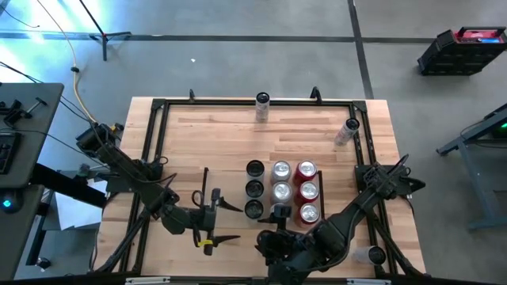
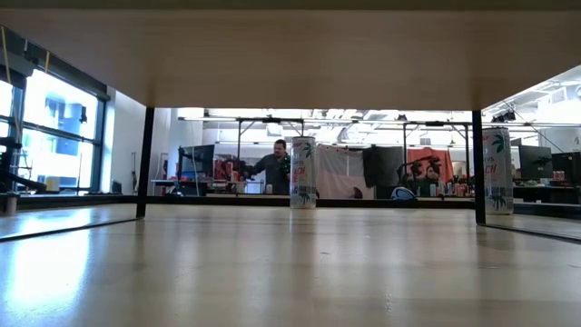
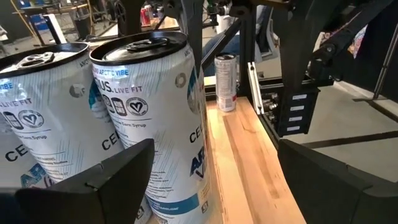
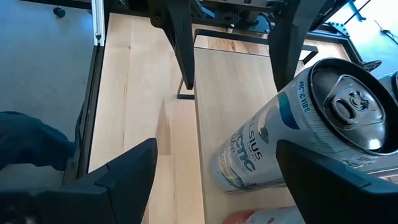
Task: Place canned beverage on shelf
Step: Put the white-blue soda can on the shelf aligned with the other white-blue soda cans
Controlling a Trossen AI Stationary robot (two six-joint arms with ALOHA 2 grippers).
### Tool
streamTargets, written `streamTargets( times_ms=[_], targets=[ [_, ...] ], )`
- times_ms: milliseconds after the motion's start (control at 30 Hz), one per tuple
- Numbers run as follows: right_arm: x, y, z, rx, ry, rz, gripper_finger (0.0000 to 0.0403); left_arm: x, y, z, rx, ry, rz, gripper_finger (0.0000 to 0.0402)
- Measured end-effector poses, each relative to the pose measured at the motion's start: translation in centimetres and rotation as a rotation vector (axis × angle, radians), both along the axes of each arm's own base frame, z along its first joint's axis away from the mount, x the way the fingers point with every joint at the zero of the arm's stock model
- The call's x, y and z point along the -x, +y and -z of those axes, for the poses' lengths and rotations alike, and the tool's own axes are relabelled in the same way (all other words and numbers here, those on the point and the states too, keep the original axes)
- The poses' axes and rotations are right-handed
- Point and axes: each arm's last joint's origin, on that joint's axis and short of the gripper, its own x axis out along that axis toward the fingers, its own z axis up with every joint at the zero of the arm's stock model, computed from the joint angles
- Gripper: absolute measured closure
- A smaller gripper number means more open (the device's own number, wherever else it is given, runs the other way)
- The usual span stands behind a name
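Closest to my left wrist camera: white can (image 3: 149, 118), right at the left gripper (image 1: 212, 219), whose fingers stand wide and hold nothing. I see it parked over the shelf's near-left part, beside the black-topped column (image 1: 254, 188). Shelf holds black, silver (image 1: 280, 180) and red cans (image 1: 306, 191) in three columns. Right gripper (image 1: 279, 229) sits at the shelf's near edge, jaws spread beside a white can (image 4: 292, 134), not closed on it. Two loose cans on the worktop (image 1: 214, 131) far side: one (image 1: 262, 106) at the back rail, another (image 1: 347, 131) near the right.
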Motion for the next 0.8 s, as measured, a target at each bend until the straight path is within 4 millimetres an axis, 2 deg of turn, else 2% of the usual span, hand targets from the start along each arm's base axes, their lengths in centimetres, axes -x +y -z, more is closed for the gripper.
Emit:
streamTargets(
  times_ms=[333,567,800],
  targets=[
    [0.3,0.3,0.0,-0.006,0.007,-0.016,0.0089,0.1,0.1,0.4,-0.022,0.037,-0.008,0.0071],
    [1.9,0.9,-2.1,-0.016,-0.033,-0.062,0.0089,0.1,0.1,0.4,-0.027,0.035,-0.025,0.0071],
    [3.6,0.5,-3.6,0.039,-0.086,-0.021,0.0089,0.1,0.1,0.4,-0.016,0.033,-0.026,0.0071]
  ],
)
